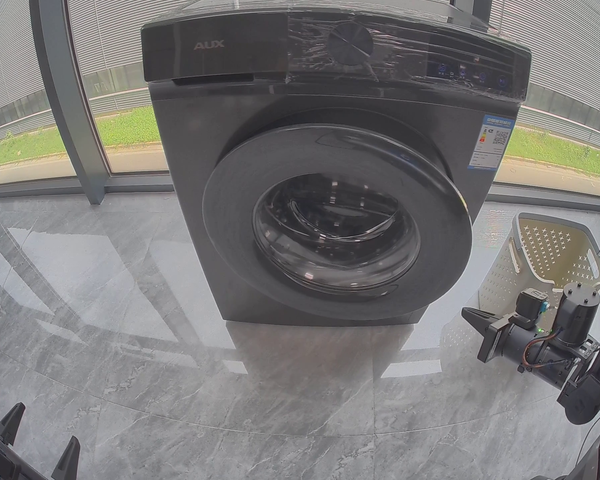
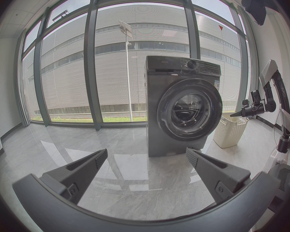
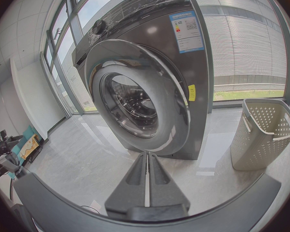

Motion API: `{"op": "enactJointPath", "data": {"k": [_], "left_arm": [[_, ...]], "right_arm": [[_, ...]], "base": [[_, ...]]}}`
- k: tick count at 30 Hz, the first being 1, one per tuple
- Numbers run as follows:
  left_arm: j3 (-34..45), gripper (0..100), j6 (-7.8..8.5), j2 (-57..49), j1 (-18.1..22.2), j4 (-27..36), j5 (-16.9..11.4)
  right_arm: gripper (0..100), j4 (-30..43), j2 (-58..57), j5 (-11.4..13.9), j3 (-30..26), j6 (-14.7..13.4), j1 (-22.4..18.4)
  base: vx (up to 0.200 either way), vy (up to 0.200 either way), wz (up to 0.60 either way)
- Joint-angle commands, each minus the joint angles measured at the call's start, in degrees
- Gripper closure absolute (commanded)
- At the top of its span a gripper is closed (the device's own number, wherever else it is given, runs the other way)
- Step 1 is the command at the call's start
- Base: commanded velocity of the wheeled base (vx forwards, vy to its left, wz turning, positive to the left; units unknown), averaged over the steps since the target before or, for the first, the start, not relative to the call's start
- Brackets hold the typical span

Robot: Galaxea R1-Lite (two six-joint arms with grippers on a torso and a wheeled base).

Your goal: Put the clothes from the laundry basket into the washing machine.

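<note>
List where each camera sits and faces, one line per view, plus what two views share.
Head view: on the head, facing forward and down at the washing machine; left gripper and right gripper show low.
Left wrist view: behind the open left gripper, facing the washing machine.
Right wrist view: behind the shut right gripper, facing the washing machine and laundry basket.
Both wrist views share the laundry basket.

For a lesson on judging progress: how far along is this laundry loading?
Done: nothing visible; the door of the washing machine covers the drum. In hand: nothing; left gripper open, right gripper shut, empty. Left: opening the door, moving clothes from the laundry basket.
</note>
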State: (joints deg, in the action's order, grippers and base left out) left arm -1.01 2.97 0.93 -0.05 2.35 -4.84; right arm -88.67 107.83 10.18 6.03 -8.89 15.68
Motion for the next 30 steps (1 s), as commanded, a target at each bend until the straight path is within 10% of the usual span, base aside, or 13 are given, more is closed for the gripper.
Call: {"op": "enactJointPath", "data": {"k": [1, 30], "left_arm": [[1.01, 0, 0.01, -0.93, -0.04, 0.02, 0.01], [1.01, 0, -0.16, -0.93, -0.04, 0.02, 0.01]], "right_arm": [[100, -0.01, -0.6, 1.16, -1.29, -0.08, 1.81], [100, -0.01, -0.42, 2.3, -1.11, -0.78, 7.0]], "base": [[0.0, 0.0, 0.0], [0.145, 0.0, 0.0]]}}
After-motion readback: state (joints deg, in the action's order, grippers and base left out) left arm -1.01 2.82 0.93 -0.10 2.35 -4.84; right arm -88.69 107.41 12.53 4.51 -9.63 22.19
